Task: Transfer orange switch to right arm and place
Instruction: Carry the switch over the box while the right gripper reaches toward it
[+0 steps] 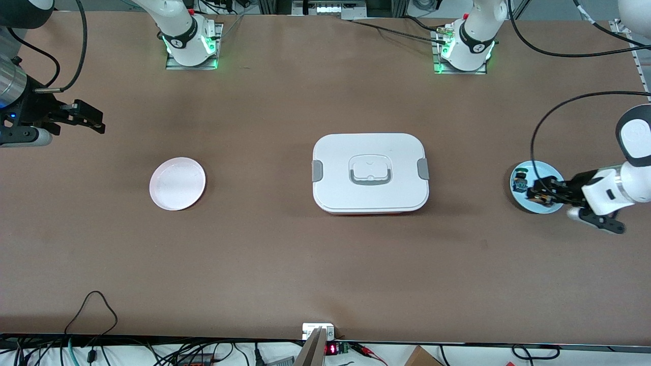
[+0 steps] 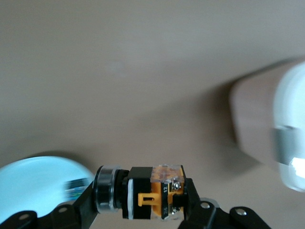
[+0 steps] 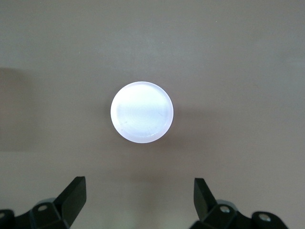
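Orange switch (image 2: pixel 143 196): black cylindrical body, silver ring at one end, orange block with clear cover at the other. It is clamped between the fingers (image 2: pixel 81 210) of the left gripper (image 1: pixel 543 193), over the light blue dish (image 1: pixel 529 170) at the left arm's end of the bench (image 1: pixel 325 254). A second small part (image 1: pixel 520 181) lies in that dish. Right gripper (image 1: pixel 86 118) waits with fingers (image 3: pixel 74 193) spread apart, above the bench near the pink plate (image 1: pixel 177 183).

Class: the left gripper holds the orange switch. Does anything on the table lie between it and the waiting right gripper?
Yes. The white lidded box sits mid-table between the left gripper, shut on the orange switch over the blue plate, and the open right gripper; the pink plate lies nearer the right gripper.
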Tool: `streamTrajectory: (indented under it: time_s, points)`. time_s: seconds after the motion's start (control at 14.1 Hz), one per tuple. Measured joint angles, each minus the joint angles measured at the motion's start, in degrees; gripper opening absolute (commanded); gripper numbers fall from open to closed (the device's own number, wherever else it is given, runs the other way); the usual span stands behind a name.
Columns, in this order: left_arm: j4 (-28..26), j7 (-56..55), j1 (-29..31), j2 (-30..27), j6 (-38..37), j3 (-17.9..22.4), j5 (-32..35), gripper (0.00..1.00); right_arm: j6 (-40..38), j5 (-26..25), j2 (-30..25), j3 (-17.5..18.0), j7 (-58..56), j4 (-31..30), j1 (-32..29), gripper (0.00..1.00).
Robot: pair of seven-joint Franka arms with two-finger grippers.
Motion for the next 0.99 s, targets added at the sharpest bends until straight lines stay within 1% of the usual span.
streamTrajectory:
  time_s: [0.14,0.28,0.36,0.5,0.57,0.71,0.78,0.85,0.99]
  points:
    - [3.9,2.7,-0.3,0.0,-5.8,-4.4,-4.6,0.07,0.0,2.6,0.0,0.1,0.0,0.0,0.2,1.0]
    - [6.2,3.3,-0.4,0.0,-9.6,-9.2,-8.6,0.05,0.0,8.4,0.0,0.0,0.0,0.0,0.2,1.0]
    - [6.6,3.8,-0.3,0.0,-11.4,-11.8,-10.6,0.05,0.0,10.2,0.1,0.0,-0.1,0.0,0.2,1.0]
    - [6.9,6.0,-0.1,0.0,-12.1,-17.1,-15.2,0.04,0.0,13.5,0.4,0.1,-0.5,0.0,0.3,1.0]
    - [7.0,8.3,0.1,-0.1,-12.2,-19.4,-18.5,0.04,0.0,16.8,0.8,0.2,-0.7,0.0,0.4,1.0]
    - [7.3,13.8,0.3,-0.2,-11.5,-22.5,-25.6,0.04,0.0,26.0,2.1,0.2,-0.9,-0.2,0.7,1.0]
    - [7.2,16.5,0.4,-0.1,-10.0,-23.7,-28.8,0.04,0.1,29.5,2.9,0.3,-0.9,-0.4,0.8,1.0]
    - [6.9,19.3,0.5,-0.1,-7.4,-25.1,-31.7,0.04,0.4,32.9,3.6,0.3,-1.0,-0.6,0.9,1.0]
    - [5.1,27.4,0.5,0.1,0.2,-29.0,-36.0,0.04,1.7,40.7,4.9,0.3,-1.1,-1.7,1.1,1.0]
